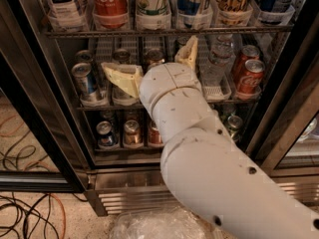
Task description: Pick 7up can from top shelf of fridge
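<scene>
Approach step, nothing grabbed yet. Gripper (149, 52) sits below the 7up can (152, 3), just under the top shelf (239, 30) front rail, fingers spread wide & empty. The 7up can stands on that shelf, w/ the Coca-Cola can (110, 4) just beside it on one side & a blue can (192, 1) on the other. Next, I reckon: lift clear of the rail, centre on the 7up can, push in. Neighbours leave little finger room; fridge (124, 180) door frames are well apart from it.

Gripper (149, 52) (fingers (124, 78) apart) under top shelf (224, 30)
</scene>
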Tool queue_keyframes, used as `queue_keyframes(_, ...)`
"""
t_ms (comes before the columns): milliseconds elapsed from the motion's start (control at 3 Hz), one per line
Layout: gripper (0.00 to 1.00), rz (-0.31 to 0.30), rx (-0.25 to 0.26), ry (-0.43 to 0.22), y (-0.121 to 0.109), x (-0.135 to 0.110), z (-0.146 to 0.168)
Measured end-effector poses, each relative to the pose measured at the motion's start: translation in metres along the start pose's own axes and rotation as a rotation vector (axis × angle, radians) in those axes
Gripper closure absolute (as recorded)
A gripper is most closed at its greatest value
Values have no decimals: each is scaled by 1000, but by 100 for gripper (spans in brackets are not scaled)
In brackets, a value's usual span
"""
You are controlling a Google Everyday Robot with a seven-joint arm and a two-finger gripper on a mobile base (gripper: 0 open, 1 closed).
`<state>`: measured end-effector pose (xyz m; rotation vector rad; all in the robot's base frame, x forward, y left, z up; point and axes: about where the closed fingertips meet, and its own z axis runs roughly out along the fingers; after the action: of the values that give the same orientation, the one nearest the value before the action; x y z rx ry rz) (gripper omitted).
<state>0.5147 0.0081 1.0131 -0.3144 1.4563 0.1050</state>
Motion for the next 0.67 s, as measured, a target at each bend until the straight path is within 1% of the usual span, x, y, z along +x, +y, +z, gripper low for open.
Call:
queue_keyframes(333,0,-62,4,-33,-12,-6,4)
queue_keyframes(667,0,-55,-20,-90,-25,-27,22)
